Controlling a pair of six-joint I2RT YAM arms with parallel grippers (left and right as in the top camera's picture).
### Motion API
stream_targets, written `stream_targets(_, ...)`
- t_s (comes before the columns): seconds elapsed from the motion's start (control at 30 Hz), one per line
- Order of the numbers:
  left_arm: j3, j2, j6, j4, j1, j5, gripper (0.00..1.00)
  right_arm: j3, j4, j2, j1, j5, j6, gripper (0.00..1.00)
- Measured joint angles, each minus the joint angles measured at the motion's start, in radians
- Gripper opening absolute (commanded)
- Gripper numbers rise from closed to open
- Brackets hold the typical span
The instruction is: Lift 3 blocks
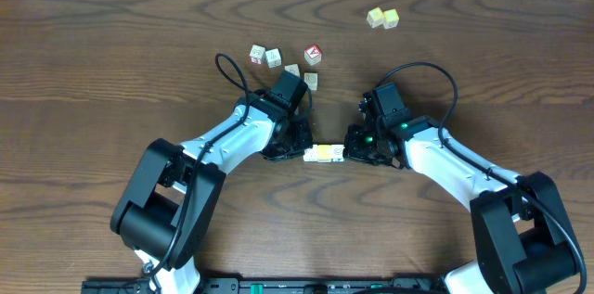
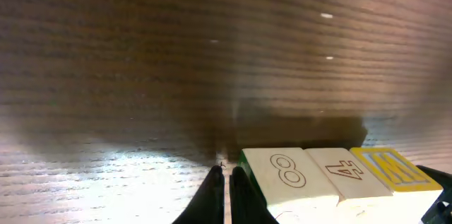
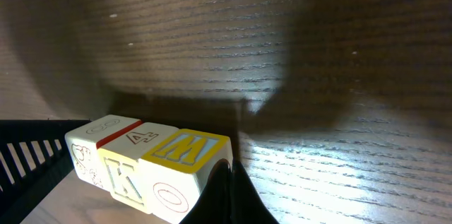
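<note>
overhead: blocks (image 1: 325,153) sit as one tight row of three just below the middle of the table (image 1: 111,34), long axis 9-to-3. My left gripper (image 1: 303,151) is on the 9 o'clock end and my right gripper (image 1: 348,153) on the 3 o'clock end. Spare cubes (image 1: 264,56) and the red cube (image 1: 314,54) lie toward 12 from the row, the yellow pair (image 1: 382,19) toward 1; all are well apart from it

left wrist: my left fingers are closed tip to tip with nothing between them. Their outer side butts the green end face of the row at 4 o'clock in frame. Top faces read 8, 4, then a yellow letter face

right wrist: same on this side. My fingers are pinched together and empty, the tip against the end of the yellow-topped block. The row runs off toward 9 o'clock. Can't tell if it is clear of the table

handling, my read: small wooden cubes, light and rigid, with smooth painted faces, so a bit slick. Nothing grips the middle one; only end pressure and friction carry it. Hold belongs at the centre of each end face, both pushes on one line. Off-axis force or uneven rise would likely buckle the row and drop the middle block. Squeeze can be firm, wood won't crush
</note>
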Motion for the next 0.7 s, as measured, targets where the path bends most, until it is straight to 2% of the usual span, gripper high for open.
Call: stream_targets(0.7,0.000,0.000,0.000,0.006,-0.005,0.005,0.07,-0.030,0.023,0.000,0.007,0.033,0.000,0.01)
